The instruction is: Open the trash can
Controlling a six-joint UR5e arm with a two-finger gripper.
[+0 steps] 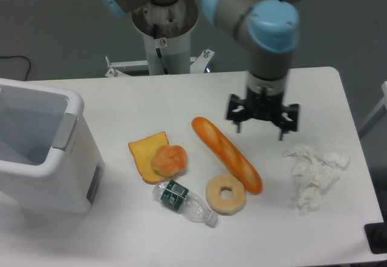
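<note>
The trash can (72, 176) is a large white boxy bin at the table's left edge. Its top stands open and I can see down into its hollow inside; a grey tab (63, 131) sits on its right rim and a grey slot on its side. My gripper (262, 128) hangs far to the right, above the table between the baguette and the crumpled tissue. Its fingers (238, 122) are spread apart, open, with nothing between them.
A baguette (227, 154), a donut (225, 194), a slice of toast (145, 152) with a bun (169, 159) on it and a plastic bottle (184, 202) lie mid-table. Crumpled white tissue (313, 174) lies at the right. The robot's base (165, 28) stands behind the table.
</note>
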